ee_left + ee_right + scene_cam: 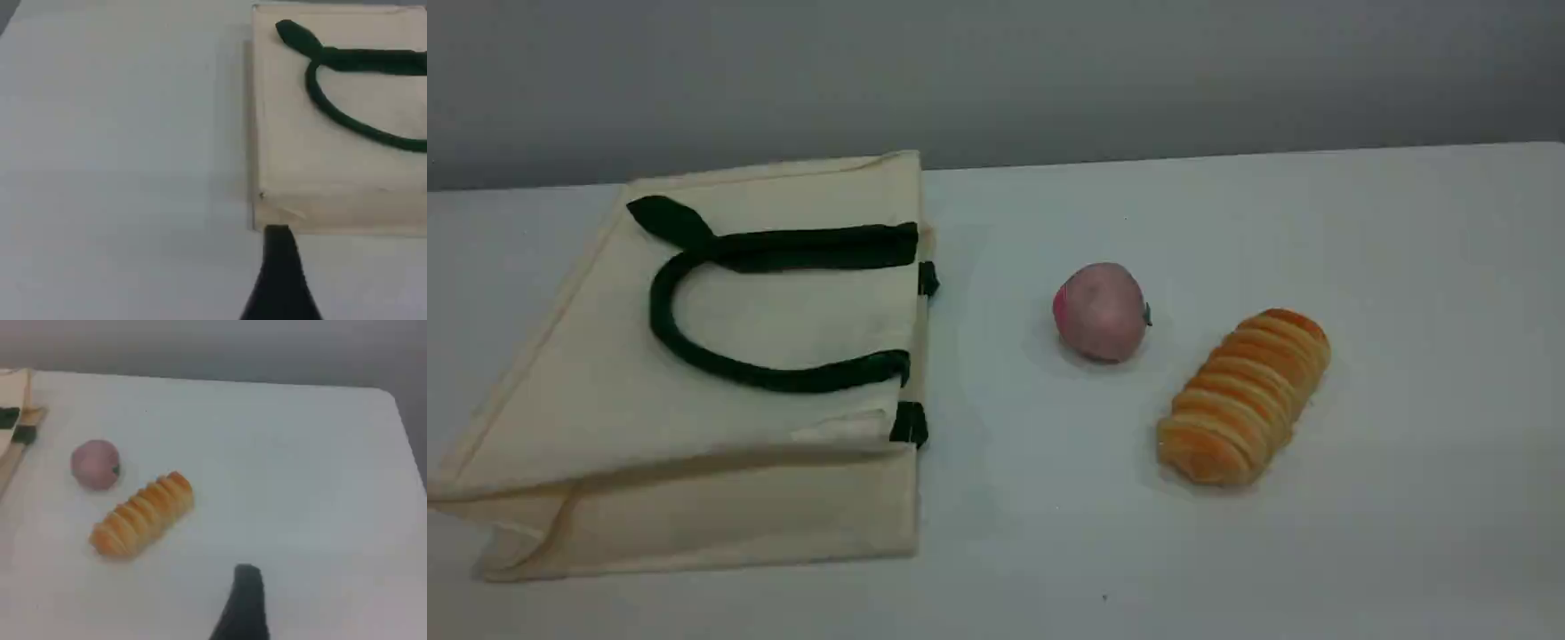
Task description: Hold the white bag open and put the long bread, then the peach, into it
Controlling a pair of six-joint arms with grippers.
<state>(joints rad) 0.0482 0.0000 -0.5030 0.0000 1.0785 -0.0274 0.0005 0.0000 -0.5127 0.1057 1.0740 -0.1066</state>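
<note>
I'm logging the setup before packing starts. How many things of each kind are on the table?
Bags: 1, the white bag, lying flat
Bread: 1, the long bread
Fruit: 1, the peach
Total: 3

No text, label, brand or number can be read, not on the bag [694, 427], the bread [1245, 396], or the peach [1100, 311].
</note>
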